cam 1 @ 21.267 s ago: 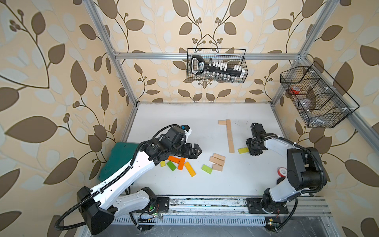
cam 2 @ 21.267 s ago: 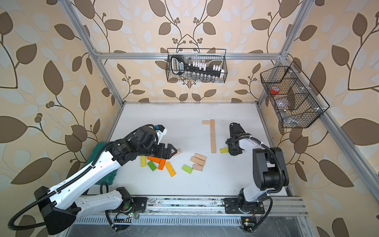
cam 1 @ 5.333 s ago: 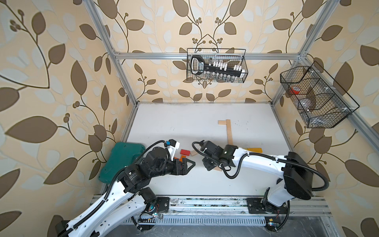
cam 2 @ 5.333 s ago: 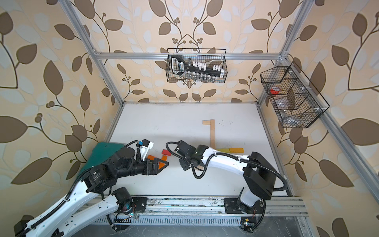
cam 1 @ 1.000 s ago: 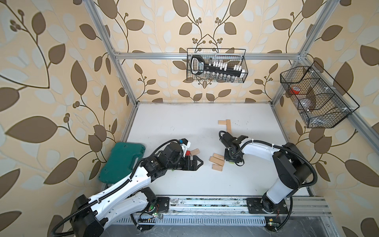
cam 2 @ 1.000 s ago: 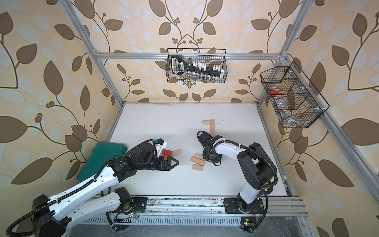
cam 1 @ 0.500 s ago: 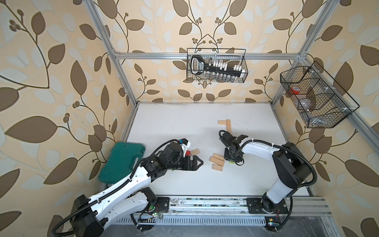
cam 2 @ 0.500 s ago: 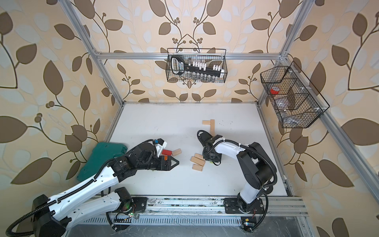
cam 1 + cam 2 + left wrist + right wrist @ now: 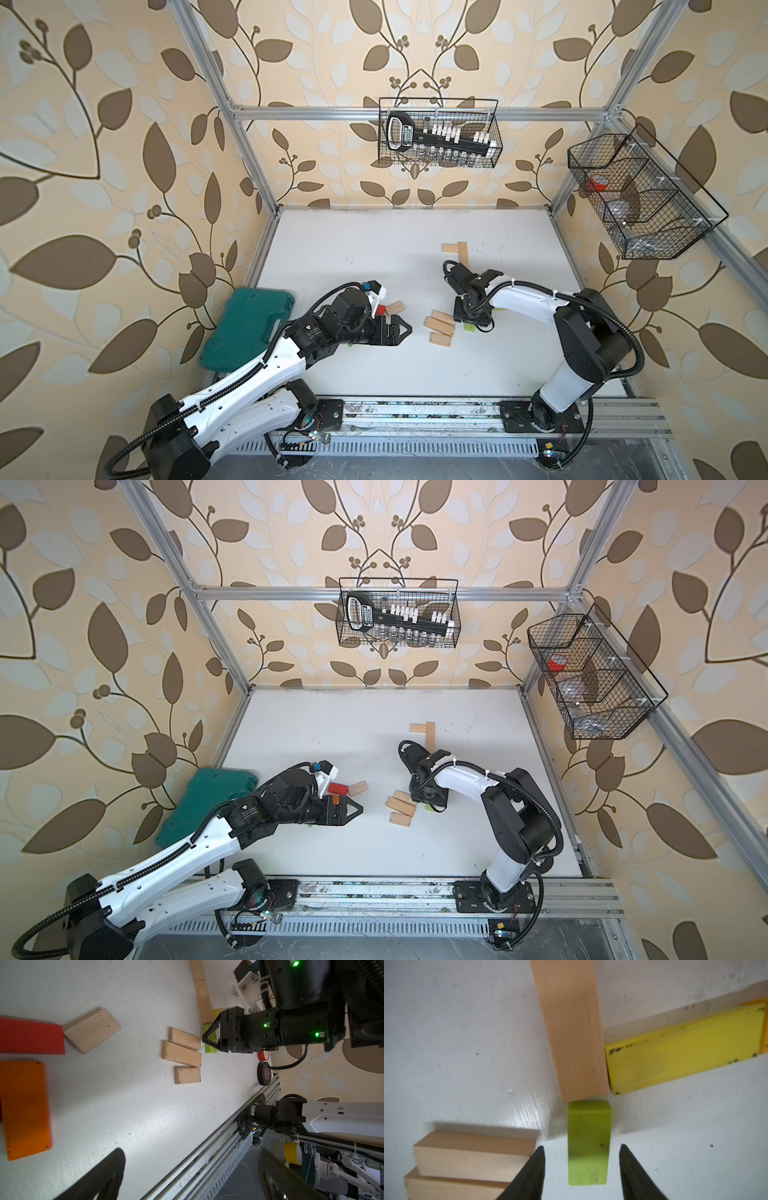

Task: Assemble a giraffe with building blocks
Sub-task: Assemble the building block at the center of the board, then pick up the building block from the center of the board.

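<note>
The right gripper (image 9: pixel 581 1148) stands spread astride one lime-green block (image 9: pixel 588 1140), touching neither side. The block lies flat near the middle of the table (image 9: pixel 374 257), its end right at the tip of one long plain plank (image 9: pixel 571 1028). One yellow plank (image 9: pixel 683 1047) butts that plank's side. Three short plain blocks (image 9: pixel 181 1054) lie just beside. The left gripper (image 9: pixel 402 330), wide open and empty, hovers by one red block (image 9: pixel 31 1035), one orange block (image 9: pixel 26 1109) and one plain block (image 9: pixel 91 1030).
</note>
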Controlling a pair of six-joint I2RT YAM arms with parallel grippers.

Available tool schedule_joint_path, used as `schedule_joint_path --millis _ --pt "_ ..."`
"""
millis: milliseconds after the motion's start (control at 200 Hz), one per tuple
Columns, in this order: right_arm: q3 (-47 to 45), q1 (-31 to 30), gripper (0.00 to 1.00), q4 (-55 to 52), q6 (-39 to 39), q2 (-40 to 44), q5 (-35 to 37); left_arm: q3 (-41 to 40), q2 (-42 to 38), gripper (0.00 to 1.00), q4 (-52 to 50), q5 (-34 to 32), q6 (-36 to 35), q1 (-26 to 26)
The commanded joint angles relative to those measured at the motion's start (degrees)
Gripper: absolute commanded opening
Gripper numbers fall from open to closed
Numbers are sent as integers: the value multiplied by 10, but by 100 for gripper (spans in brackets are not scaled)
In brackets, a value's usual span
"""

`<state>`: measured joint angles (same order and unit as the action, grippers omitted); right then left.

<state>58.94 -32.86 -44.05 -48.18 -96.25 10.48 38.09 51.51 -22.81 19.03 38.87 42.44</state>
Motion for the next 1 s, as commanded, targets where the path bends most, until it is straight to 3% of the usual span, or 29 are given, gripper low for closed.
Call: schedule_joint_path --millis 0,355,550,670,765,995 --pt "34 2 56 -42 4 32 16 14 -6 99 -10 -7 -16 5" --pt "130 1 55 -145 38 169 49 85 -22 99 -89 -31 -35 5" --pt "113 -8 51 -143 69 232 16 97 -34 99 -113 -36 -29 5" --pt "73 -41 51 -108 117 246 -35 95 -44 99 -126 -40 -20 5" --pt "39 -103 50 -76 135 241 -51 86 -59 99 -133 -45 -8 4" --pt "-13 -179 54 -8 148 174 -69 45 -113 99 -140 -46 23 5"
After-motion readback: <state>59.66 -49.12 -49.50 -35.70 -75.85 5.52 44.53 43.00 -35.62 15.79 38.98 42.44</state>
